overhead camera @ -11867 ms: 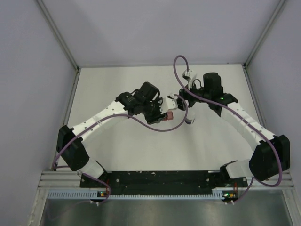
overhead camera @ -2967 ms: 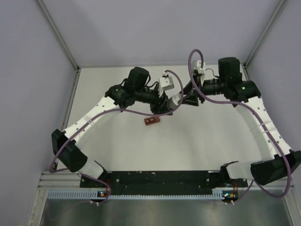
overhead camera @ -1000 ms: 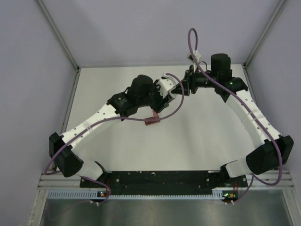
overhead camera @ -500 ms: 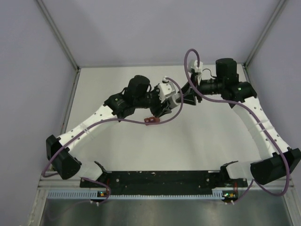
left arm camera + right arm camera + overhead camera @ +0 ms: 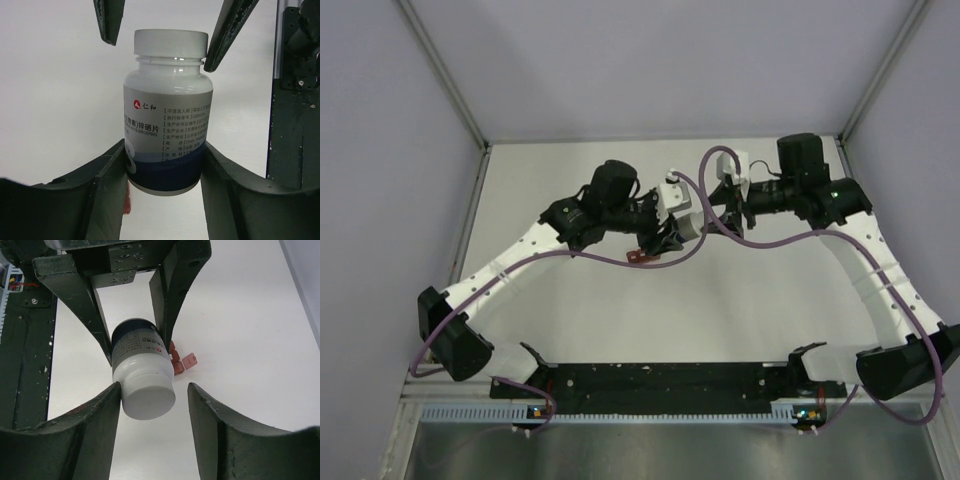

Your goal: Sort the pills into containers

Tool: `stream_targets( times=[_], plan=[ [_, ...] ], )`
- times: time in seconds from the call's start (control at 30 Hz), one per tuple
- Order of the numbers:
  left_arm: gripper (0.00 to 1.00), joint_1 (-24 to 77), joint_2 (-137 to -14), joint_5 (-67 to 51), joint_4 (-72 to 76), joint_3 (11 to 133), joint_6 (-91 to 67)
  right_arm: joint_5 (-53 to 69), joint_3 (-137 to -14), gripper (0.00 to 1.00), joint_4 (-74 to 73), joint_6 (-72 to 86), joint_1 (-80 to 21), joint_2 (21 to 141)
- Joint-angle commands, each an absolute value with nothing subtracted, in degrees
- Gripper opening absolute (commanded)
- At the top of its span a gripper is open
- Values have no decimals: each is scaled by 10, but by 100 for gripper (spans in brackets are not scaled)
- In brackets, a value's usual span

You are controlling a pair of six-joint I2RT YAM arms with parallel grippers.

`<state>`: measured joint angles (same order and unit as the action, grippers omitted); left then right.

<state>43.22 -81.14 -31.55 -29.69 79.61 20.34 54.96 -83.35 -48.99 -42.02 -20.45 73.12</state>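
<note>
Containers (image 5: 640,256): small red-brown plastic strip of joined square cells. It lies flat mid-table on the table (image 5: 750,300), just on the near side of the left gripper (image 5: 162,150), close under the bottle (image 5: 167,115). A purple cable (image 5: 620,258) runs right beside it in the top view. In the right wrist view the strip pokes out from behind the bottle, with a paler pink square piece at its outer side. Too small to say if that piece is a lid. Cell contents: cannot tell, tiny and half hidden.

Bottle: opaque white glossy plastic cylinder with a rounded shoulder. The smooth white screw cap (image 5: 148,395) is on. The label (image 5: 170,135) has a red logo and Chinese print on white, with a dark blue band at the base. Nothing visible inside.

Left gripper: clamped on the bottle's lower body. Its dark matte fingers (image 5: 107,180) press both sides at the blue band. The bottle is held up off the table, cap end pointing at the right gripper (image 5: 155,387).

Right gripper: jaws apart, straddling the cap. One finger sits at the cap's edge and the other shows a clear gap, so no grip. Its fingers (image 5: 215,430) are dark and scuffed, with pale specks.

Table surface: plain matte white.
</note>
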Motion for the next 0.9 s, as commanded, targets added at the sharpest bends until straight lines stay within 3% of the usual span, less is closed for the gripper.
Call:
stream_targets(
  times=[0.0, 0.2, 0.27, 0.57, 0.87],
  plan=[
    [0, 436, -805, -331, -311, 808, 212, 517, -854, 57, -463, -434, -199, 715],
    [0, 436, -794, -261, -266, 786, 188, 519, -855, 77, -414, -310, -199, 711],
    [0, 436, -790, -227, -247, 778, 178, 513, -858, 79, -388, -258, -197, 710],
    [0, 436, -784, -137, -201, 764, 143, 440, -877, 82, -295, -20, -194, 750],
    [0, 436, -784, -120, -181, 756, 124, 475, -864, 80, -260, 104, -152, 813]
  ],
)
